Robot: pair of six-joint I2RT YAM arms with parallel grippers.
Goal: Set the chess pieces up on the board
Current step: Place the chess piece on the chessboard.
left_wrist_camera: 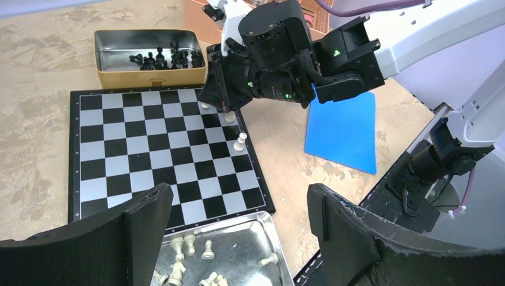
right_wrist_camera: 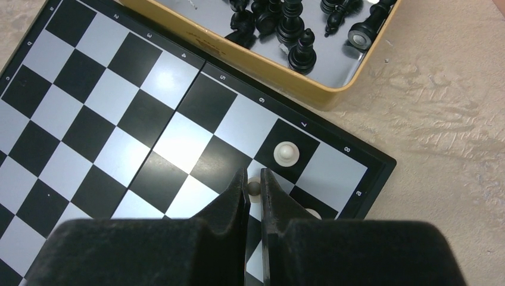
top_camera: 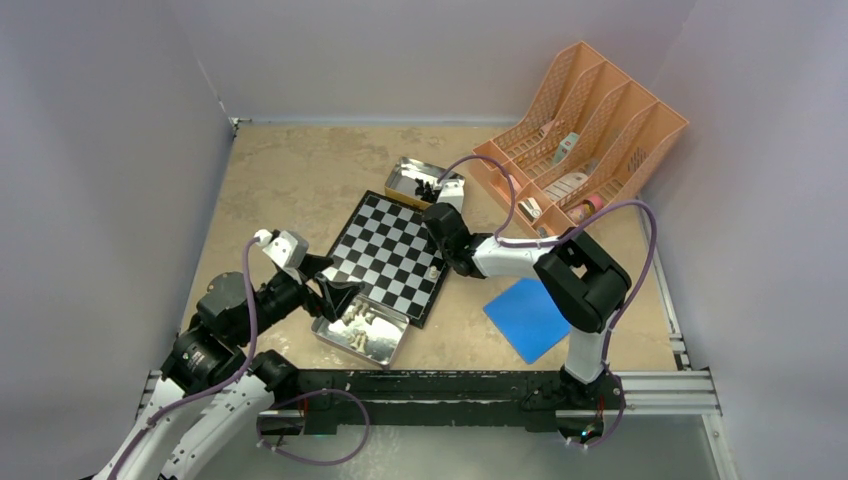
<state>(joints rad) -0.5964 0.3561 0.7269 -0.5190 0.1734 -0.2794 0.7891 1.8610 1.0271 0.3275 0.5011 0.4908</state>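
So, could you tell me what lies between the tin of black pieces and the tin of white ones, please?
The board fills that stretch, with a few white pieces standing on it; the left wrist view shows it best.

The right end effector (right_wrist_camera: 254, 177) grips a white pawn (right_wrist_camera: 254, 190) standing on the board (right_wrist_camera: 89, 113).

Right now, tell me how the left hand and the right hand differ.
The left hand is wide open and empty; the right hand is shut on a white piece. The left hand hangs at the tin of white pieces; the right hand is over the board, near the tin of black pieces. Both are black.
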